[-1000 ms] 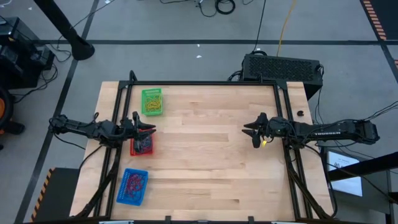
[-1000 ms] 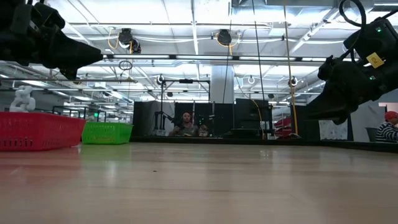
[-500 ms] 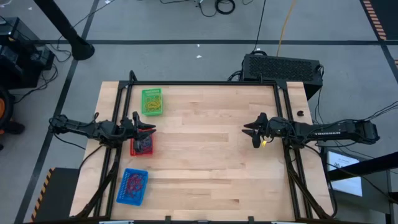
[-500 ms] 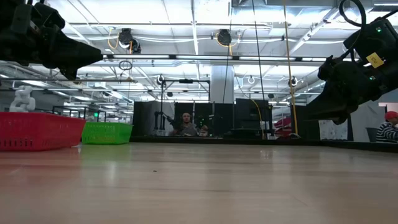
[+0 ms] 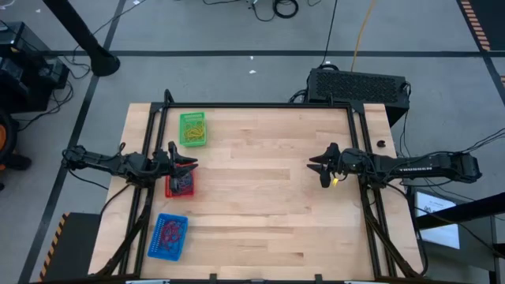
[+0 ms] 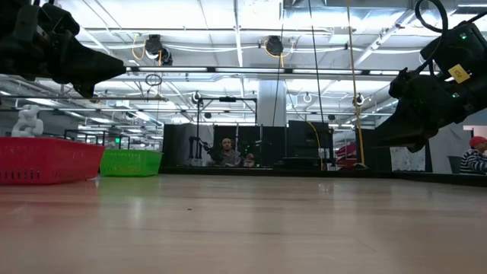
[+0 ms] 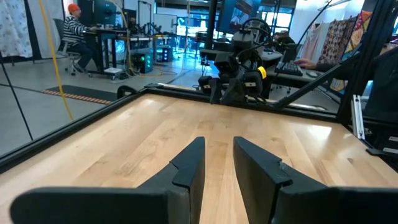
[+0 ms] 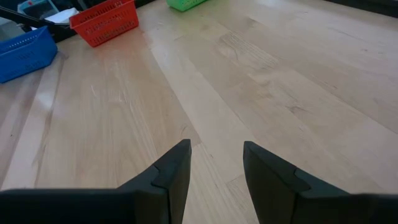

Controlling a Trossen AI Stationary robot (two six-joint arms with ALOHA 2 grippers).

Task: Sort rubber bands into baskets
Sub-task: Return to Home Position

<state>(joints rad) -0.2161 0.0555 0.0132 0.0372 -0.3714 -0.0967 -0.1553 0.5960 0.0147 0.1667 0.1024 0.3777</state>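
Wooden tabletop (image 5: 260,205) carries three mesh baskets in a row down its left side, each apart from the next. The green basket (image 5: 192,128) is nearest the edge where a large black box (image 5: 359,85) stands. The red basket (image 5: 180,187) is in the middle, and the blue basket (image 5: 168,238) lies toward the opposite edge.

Red rubber bands (image 5: 173,229) lie heaped in the blue basket. Yellow-green rubber bands (image 5: 194,126) fill the green one. A dark tangle of bands (image 5: 183,184) sits in the red one, its colours too small to tell.

The left hand (image 5: 189,163) hangs over the red basket's rim on the green basket's side, raised off the wood. Its two fingers stand a little apart, with nothing between them. The right hand (image 5: 318,167) hangs over the tabletop's right side, well apart from every basket. It is also raised, with its fingers spread and empty. The two hands point toward each other across the bare middle of the wood.

Beyond the tabletop, the low view shows a seated person (image 6: 226,152) far off in the room.
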